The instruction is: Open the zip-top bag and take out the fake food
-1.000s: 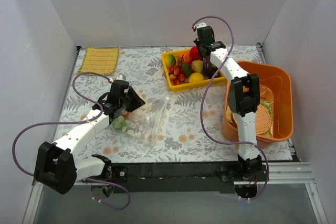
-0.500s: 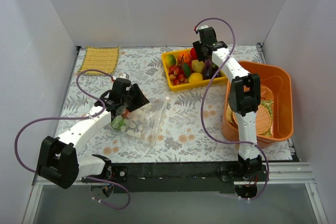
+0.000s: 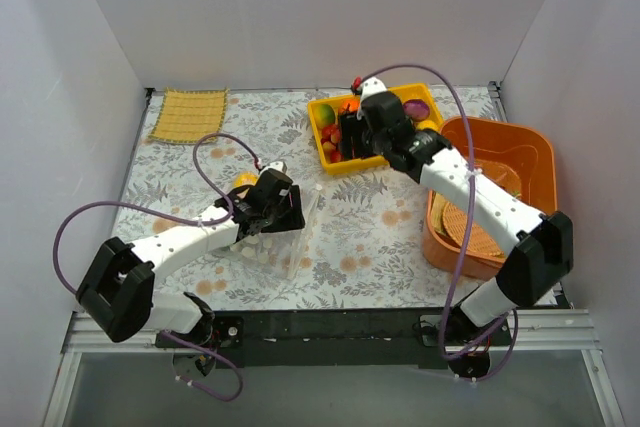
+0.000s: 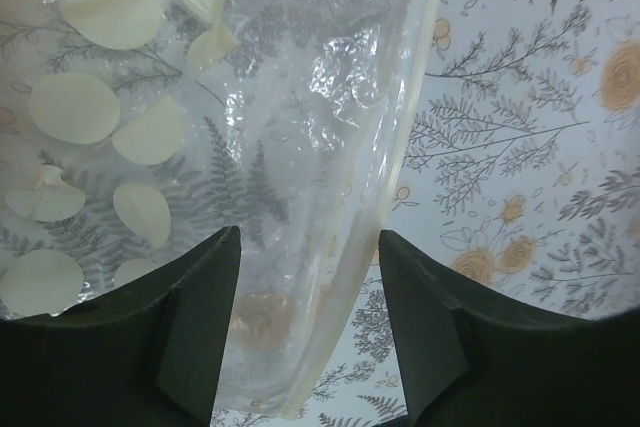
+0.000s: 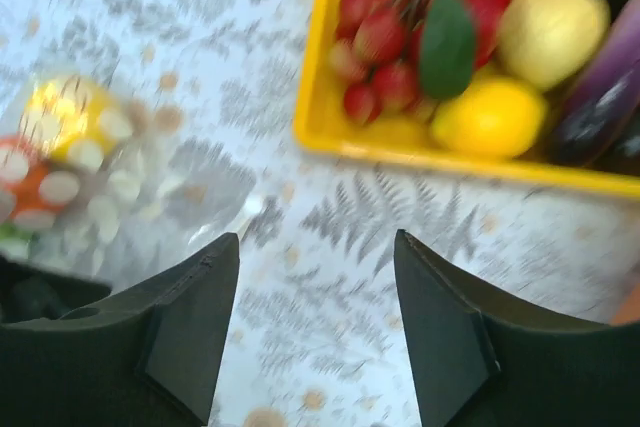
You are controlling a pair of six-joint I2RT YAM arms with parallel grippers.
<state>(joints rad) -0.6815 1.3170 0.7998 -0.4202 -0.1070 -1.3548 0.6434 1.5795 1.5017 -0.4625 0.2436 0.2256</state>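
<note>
The zip-top bag (image 3: 296,247) lies flat on the flowered cloth, clear with whitish spots (image 4: 72,107). Its zip edge (image 4: 395,147) runs between the fingers of my left gripper (image 4: 308,247), which is open and hovers over the bag (image 4: 300,77) without pinching it. Fake food shows inside the bag (image 5: 150,187) as a yellow piece (image 5: 62,112) and an orange piece (image 5: 30,182). My right gripper (image 5: 315,242) is open and empty above the cloth, just off the near left corner of the yellow tray (image 5: 330,132). In the top view the left gripper (image 3: 288,211) covers the bag's left part and the right gripper (image 3: 347,137) is at the tray's edge.
The yellow tray (image 3: 322,145) holds several loose fruits and vegetables (image 5: 490,117). An orange tub (image 3: 530,162) stands at the right with woven mats inside. A woven yellow mat (image 3: 188,114) lies at the back left. White walls close in three sides.
Both grippers have opened. The left one slid right along the bag to its zip edge. The right arm swung from the tray's far side to its near left edge.
</note>
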